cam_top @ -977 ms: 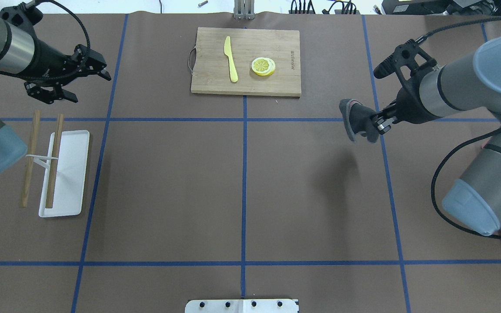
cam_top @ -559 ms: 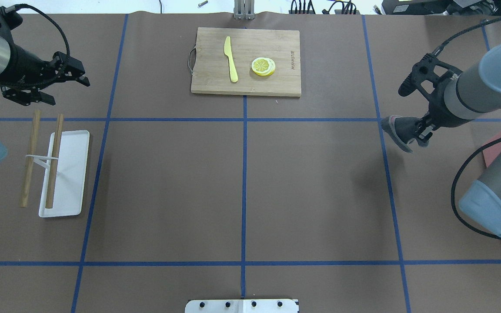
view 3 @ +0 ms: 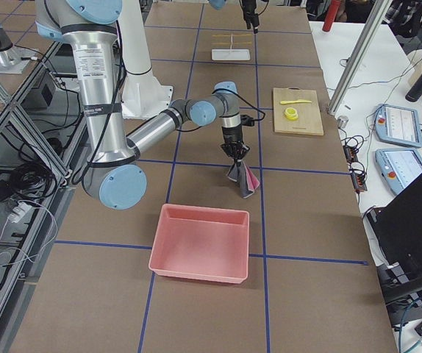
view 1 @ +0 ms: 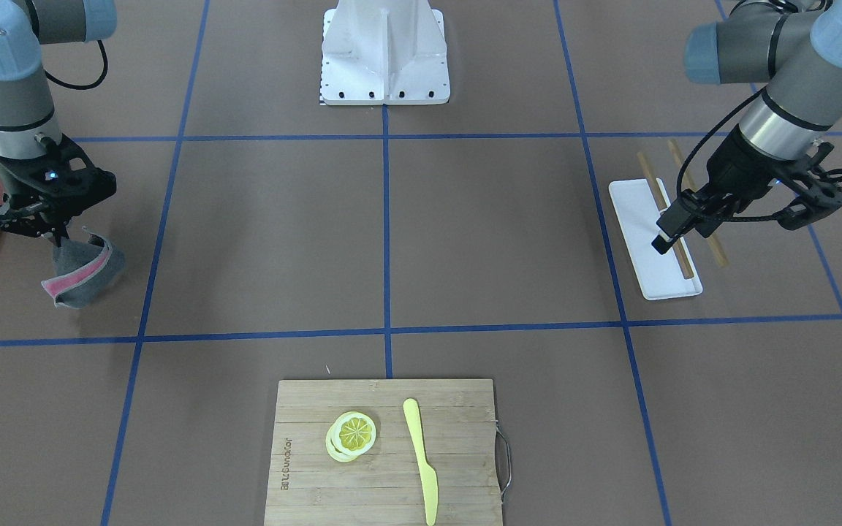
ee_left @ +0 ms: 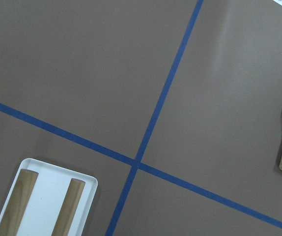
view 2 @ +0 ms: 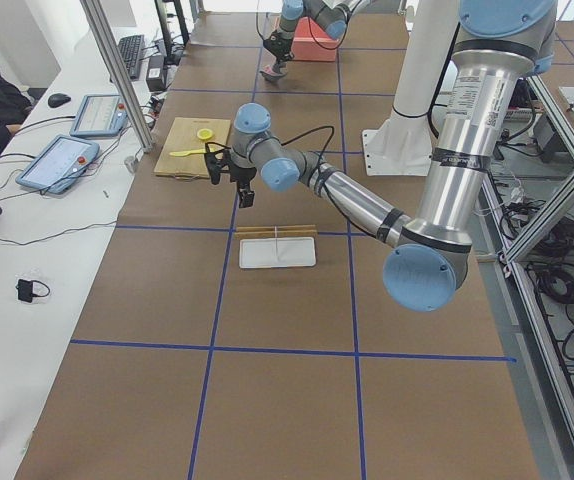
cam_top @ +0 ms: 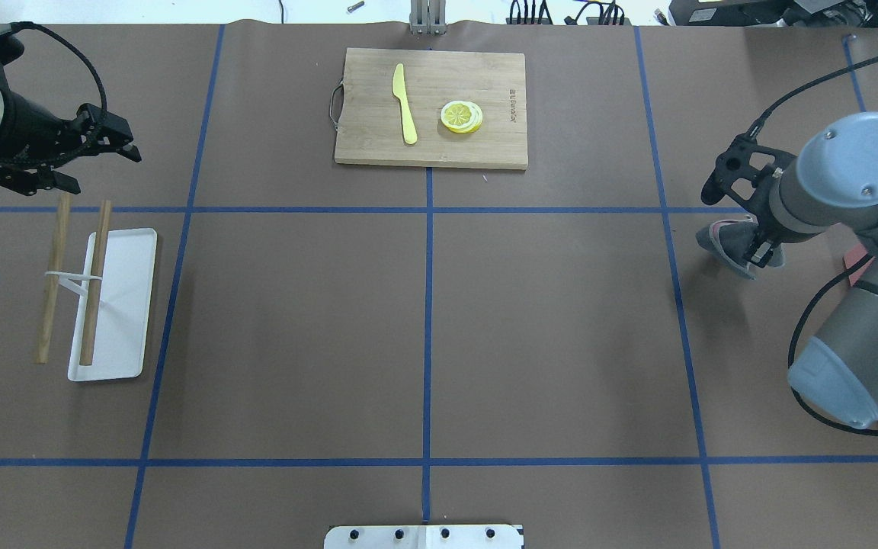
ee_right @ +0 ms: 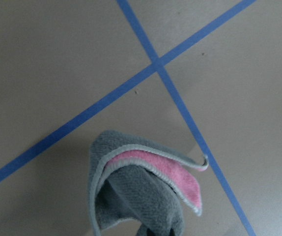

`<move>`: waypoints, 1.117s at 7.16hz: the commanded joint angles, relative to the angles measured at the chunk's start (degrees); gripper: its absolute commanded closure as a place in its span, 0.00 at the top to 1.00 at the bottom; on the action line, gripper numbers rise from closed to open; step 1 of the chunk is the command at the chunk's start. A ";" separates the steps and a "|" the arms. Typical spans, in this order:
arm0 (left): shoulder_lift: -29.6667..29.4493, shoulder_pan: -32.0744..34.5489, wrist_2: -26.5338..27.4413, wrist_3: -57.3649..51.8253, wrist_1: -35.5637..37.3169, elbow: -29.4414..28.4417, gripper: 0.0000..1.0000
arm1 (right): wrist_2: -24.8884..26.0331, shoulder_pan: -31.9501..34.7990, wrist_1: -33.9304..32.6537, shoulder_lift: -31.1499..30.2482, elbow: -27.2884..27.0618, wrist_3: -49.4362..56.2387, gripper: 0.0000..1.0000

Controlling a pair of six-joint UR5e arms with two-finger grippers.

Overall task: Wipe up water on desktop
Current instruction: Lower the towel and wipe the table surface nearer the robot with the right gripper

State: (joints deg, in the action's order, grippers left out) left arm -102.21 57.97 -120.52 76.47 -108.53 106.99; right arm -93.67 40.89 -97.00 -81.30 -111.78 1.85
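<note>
Counter (cam_top: 294, 320): a matte brown surface divided into a large grid by blue tape lines (cam_top: 428, 305), spreading on all sides of the bamboo cutting board (cam_top: 500, 145), which lies at its far edge from the robot, on the centre line. On the cutting board rest a yellow knife (cam_top: 405, 103) and, just beside it, a stack of lemon slices (cam_top: 462, 116), the two apart. Right gripper (view 1: 48, 232): positioned to the robot's right of the cutting board and nearer the robot, jaws closed on the top of a grey cloth (view 1: 81, 267) with a pink inner face. The cloth hangs folded below the gripper close to a tape crossing; whether its lower edge touches the counter cannot be told. A pink bin (view 3: 200, 243) stands farther from the cutting board than the cloth, toward the robot's right end of the counter. Left gripper (cam_top: 104, 169): well to the robot's left of the cutting board and about level with its near edge, raised above the counter, jaws spread apart and holding nothing. A white tray (cam_top: 134, 305) lies on the same side of the cutting board as the left gripper but nearer the robot. Two wooden sticks (cam_top: 96, 282), joined by a white band, lie lengthwise there, one over the tray and one just outside its edge.
</note>
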 commanded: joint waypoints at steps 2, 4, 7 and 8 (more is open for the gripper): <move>0.17 -0.14 1.25 0.00 -0.01 -0.55 0.98 | 0.95 -7.91 -0.03 0.53 2.53 -1.14 0.00; -0.01 -0.23 1.60 0.00 -0.01 -1.51 0.98 | -3.95 -11.70 0.06 1.41 1.83 -6.84 0.00; -0.10 -0.06 1.60 -0.09 -0.01 -1.78 0.98 | -9.23 -18.37 -0.03 1.59 -4.04 -16.93 0.00; -0.10 -0.05 1.60 -0.09 -0.01 -1.78 0.98 | -10.82 -19.87 -0.21 1.50 -6.24 -19.58 0.00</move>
State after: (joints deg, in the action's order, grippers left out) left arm -102.29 57.88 -118.92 76.38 -108.55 105.24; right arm -102.42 23.34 -97.06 -79.75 -115.18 -13.91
